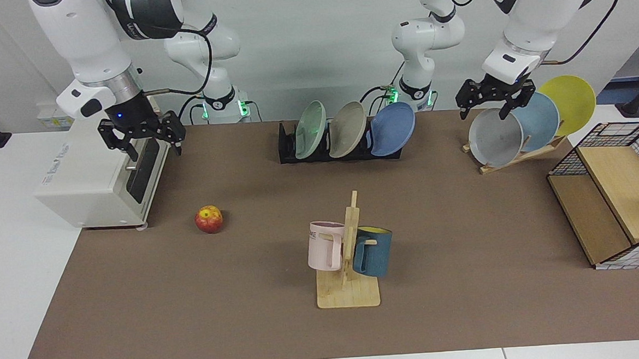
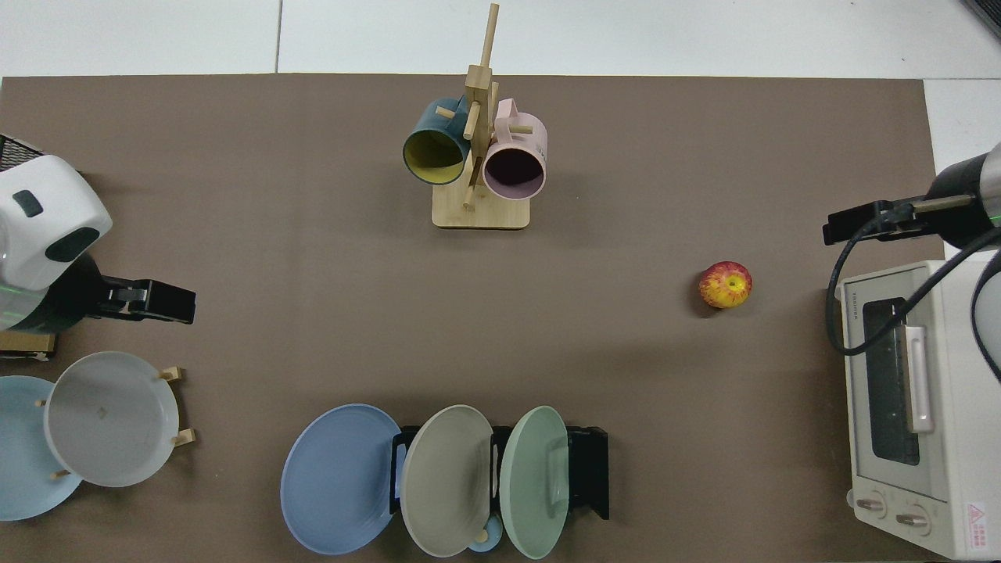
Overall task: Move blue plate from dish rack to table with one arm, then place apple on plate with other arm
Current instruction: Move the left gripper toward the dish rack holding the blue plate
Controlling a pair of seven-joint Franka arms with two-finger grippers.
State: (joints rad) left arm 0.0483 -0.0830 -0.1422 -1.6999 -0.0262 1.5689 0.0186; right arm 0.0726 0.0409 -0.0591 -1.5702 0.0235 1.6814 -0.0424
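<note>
The round matte periwinkle-blue plate (image 1: pixel 393 128) leans at the low black slotted dish rack's (image 1: pixel 288 148) 3 o'clock end; it looks rigid, light and probably slippery, so grip the upper rim. The left gripper (image 1: pixel 489 105) and right gripper (image 1: pixel 150 140) both hang with fingers spread, holding nothing.

Dish rack (image 1: pixel 339 140) sits at twelve o'clock on the table (image 1: pixel 468 303), three plates leaning in its slots, and the blue plate (image 1: pixel 392 128) is the end one, toward the plate stand (image 1: pixel 520 155) out at two o'clock. Mug tree (image 1: pixel 348 254) stands dead centre toward six, a mug hanging either side. Apple (image 1: pixel 209 219) lies at nine o'clock, well apart from the tree, just before the toaster oven (image 1: pixel 101 180) at ten. Crate (image 1: pixel 616 197) at three o'clock.
</note>
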